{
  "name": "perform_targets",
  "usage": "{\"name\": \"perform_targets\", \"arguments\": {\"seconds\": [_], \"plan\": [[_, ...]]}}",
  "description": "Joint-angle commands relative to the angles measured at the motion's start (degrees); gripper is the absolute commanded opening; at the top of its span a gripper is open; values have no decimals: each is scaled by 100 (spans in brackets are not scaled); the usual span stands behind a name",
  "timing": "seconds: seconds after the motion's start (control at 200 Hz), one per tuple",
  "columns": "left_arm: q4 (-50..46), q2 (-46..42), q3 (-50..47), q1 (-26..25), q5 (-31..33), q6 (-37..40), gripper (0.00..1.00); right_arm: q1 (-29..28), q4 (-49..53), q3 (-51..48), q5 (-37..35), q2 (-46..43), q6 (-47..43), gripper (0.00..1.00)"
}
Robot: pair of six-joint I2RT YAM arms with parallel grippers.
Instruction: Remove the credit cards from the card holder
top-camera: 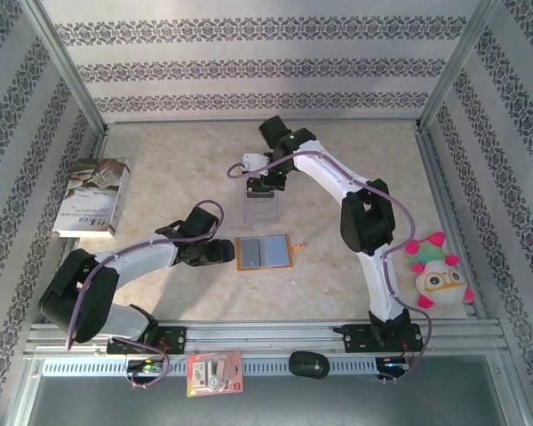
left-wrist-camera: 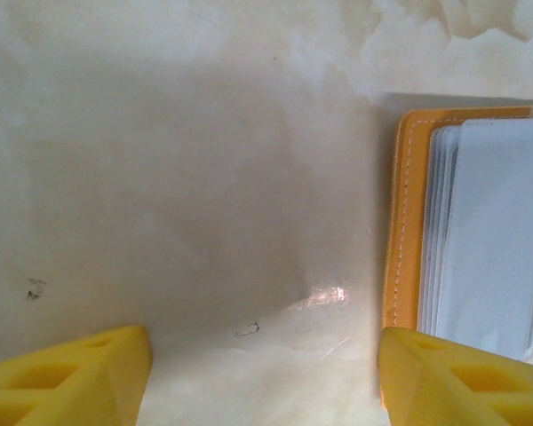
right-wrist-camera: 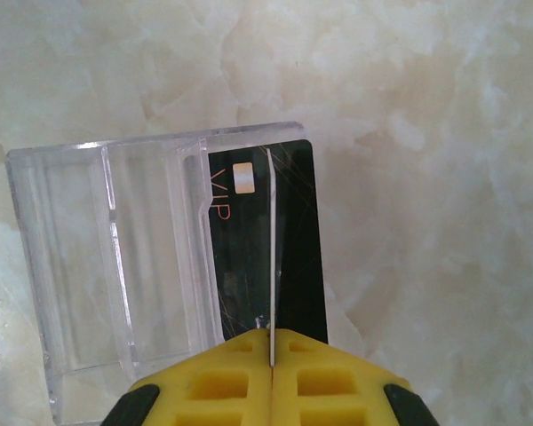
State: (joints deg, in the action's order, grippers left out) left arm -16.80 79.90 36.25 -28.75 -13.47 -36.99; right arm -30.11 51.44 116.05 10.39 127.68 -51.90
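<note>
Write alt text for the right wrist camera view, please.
The yellow right gripper is shut on a thin card seen edge-on, over a black VIP card at a clear plastic stand on a pale marbled table.

The card holder (left-wrist-camera: 400, 222) runs off the right edge.

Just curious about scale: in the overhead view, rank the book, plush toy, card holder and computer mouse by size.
Largest: book and plush toy, which look about alike, so I won't rank them.
Then the card holder.
Smallest: the computer mouse.
</note>
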Motion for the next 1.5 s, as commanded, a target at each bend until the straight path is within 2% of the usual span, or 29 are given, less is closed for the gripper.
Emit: {"name": "perform_targets", "arguments": {"seconds": [0.0,0.065,0.18,0.31,0.47,0.615,0.739,0.904,1.079,1.209,1.359,1.494], "plan": [[-85,97,100,97,-50,126,68,23,28,100,197,131,-75,0],[-78,102,92,89,-52,131,68,23,-13,77,187,134,-47,0],[-54,96,79,98,-75,123,68,30,-448,-23,28,68,163,28],[9,113,52,106,-120,94,68,55,-987,-89,-61,-63,433,39],[84,76,-3,104,-180,38,68,-38,-1885,-581,-51,-491,748,42],[183,-67,-45,98,-160,34,68,-122,-2258,-907,323,-972,1378,43],[389,-159,-79,104,-154,-30,68,-213,-3000,-1632,638,-1606,2579,44],[785,-384,-258,99,-186,-142,69,-483,-3773,-2736,414,-2449,4432,45],[821,-687,-375,105,-102,-159,69,-931,-3758,-3950,-475,-3325,5698,46],[851,-1008,-609,102,37,-210,69,-1212,-3469,-4803,-694,-3807,6135,46],[906,-1228,-891,102,164,-337,69,-1676,-3100,-5496,-923,-3928,6311,46],[993,-1320,-1121,106,205,-493,69,-2176,-2912,-5600,-1038,-3595,6304,46]]}}
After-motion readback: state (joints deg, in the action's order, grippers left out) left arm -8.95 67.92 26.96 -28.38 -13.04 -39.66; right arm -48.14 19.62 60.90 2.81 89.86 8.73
